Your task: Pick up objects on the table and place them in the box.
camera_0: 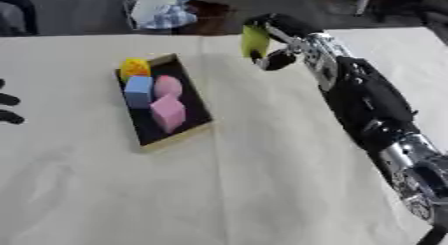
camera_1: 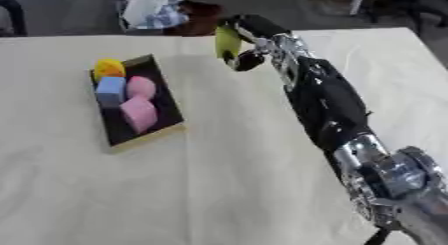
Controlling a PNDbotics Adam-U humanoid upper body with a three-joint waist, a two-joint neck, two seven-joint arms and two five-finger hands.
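box (camera_0: 198, 101) left-centre on table (camera_0: 262, 189) | 4 blocks (camera_0: 160, 98) inside | right hand (camera_0: 273, 36) behind-right of box

Right arm (camera_0: 367, 104): long, mostly black casing, bulky through the middle.
Near joint (camera_1: 394, 181): silver metal, round, with dark rings and openings.
Wrist section (camera_0: 317, 51): silver and grey, with small dark spots that may be screws.
Right hand (camera_0: 276, 31): black, glossy fingers.
Left hand (camera_0: 7, 101): only dark fingertips show at the left edge.
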